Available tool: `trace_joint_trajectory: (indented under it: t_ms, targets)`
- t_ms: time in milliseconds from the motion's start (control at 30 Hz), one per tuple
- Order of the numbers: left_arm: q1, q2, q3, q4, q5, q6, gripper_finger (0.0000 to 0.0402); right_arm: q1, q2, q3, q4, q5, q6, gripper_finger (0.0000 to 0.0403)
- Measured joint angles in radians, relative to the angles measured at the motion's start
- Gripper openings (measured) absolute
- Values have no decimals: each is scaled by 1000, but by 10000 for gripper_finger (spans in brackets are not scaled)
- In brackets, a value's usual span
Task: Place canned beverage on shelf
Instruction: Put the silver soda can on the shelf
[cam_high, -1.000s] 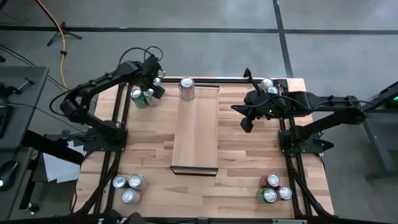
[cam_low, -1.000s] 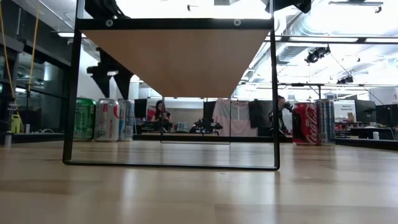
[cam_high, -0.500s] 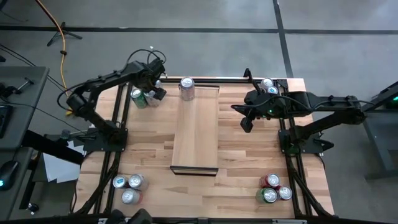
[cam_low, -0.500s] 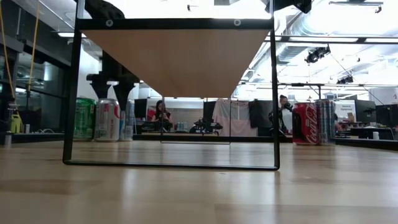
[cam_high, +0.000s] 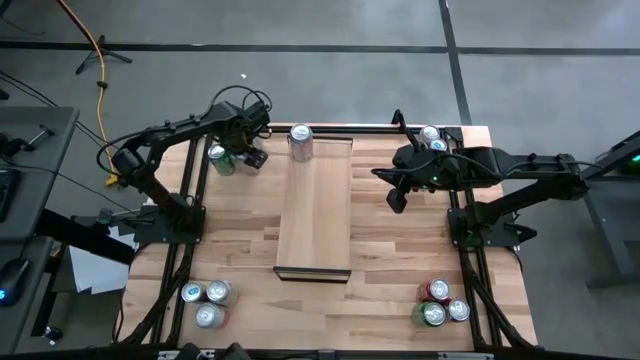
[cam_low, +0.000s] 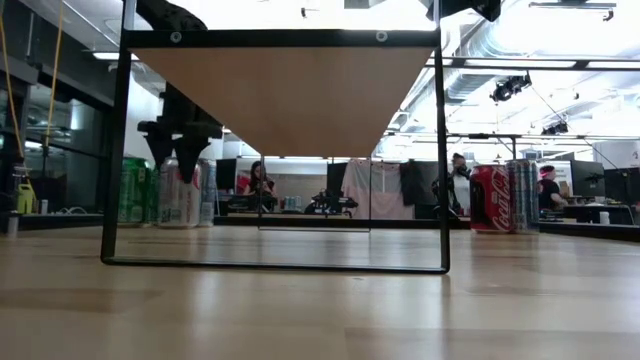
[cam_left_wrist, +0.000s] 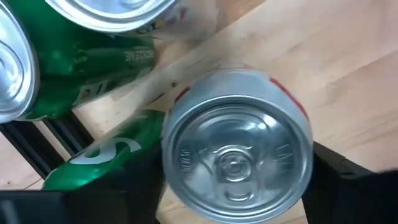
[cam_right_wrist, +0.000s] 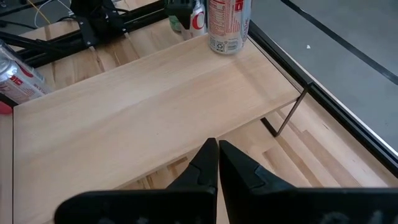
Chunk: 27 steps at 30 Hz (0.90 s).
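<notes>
- left hand over the can cluster at the tabletop's far left corner, fingers down on either side of a silver-topped can; whether it's gripping yet I cannot tell
- green cans just beside it
- shelf mid-tabletop, one can upright at its far end, rest of the board bare
- right hand pinched tight, holding nothing, beside the shelf's right edge
- more cans at both near corners
</notes>
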<state>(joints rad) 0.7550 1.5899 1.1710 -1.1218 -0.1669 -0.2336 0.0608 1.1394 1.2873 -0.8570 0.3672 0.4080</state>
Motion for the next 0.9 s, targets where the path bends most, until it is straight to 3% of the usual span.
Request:
trace_joint_trajectory:
  t_ms: [100,433,533,700,900]
  targets:
    - [-9,-16,0,-33,4,8,186,0,0,0,0,0,-5,0]
    - [-70,-255,141,-347,17,9,186,0,0,0,1,0,-19,0]
    - [-153,-314,209,-461,49,-27,186,0,0,0,2,1,-25,0]
    - [-358,-383,317,-417,230,-145,186,0,0,0,8,1,-34,0]
    - [-592,-262,545,-422,133,-254,186,0,0,0,9,1,-43,0]
